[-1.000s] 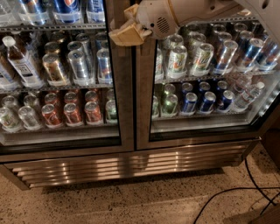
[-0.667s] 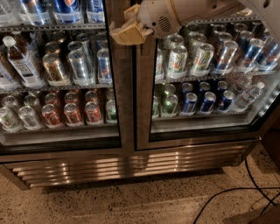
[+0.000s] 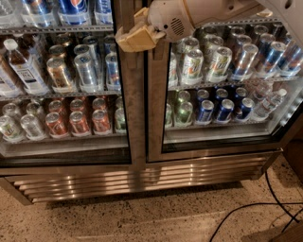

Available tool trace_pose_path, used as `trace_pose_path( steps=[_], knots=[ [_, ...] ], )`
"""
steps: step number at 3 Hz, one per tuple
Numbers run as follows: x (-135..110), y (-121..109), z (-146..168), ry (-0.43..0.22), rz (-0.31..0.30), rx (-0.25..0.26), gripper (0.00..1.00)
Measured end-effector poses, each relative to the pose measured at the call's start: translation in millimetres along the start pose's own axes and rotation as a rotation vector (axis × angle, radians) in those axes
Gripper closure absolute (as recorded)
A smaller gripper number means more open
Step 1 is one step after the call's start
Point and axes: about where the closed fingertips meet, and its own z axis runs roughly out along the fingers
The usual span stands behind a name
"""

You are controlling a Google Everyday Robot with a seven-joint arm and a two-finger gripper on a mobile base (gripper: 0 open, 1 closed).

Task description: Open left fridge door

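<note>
The left fridge door [image 3: 130,118] is a glass pane in a brushed-steel frame and stands closed, with cans and bottles on shelves behind it. Its right frame edge meets the right door [image 3: 156,118] at the centre seam. My gripper [image 3: 130,38], tan at the tip on a white arm [image 3: 199,14], reaches in from the upper right. It sits in front of the left door's right frame edge, near the top of the view. Whether it touches the frame cannot be told.
A steel vent grille [image 3: 142,177] runs below both doors. The speckled floor [image 3: 142,217] lies in front. A black cable [image 3: 246,212] curves across the floor at the lower right. The right door is closed too.
</note>
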Motion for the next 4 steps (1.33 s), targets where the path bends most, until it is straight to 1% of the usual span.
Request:
trace_pose_path(
  steps=[2,4],
  knots=[
    [-10.1,32.1,-4.9,0.019,-0.047,-0.003,1.00],
    [-13.2,40.2,-5.6,0.022,-0.060,0.000,1.00]
  ],
)
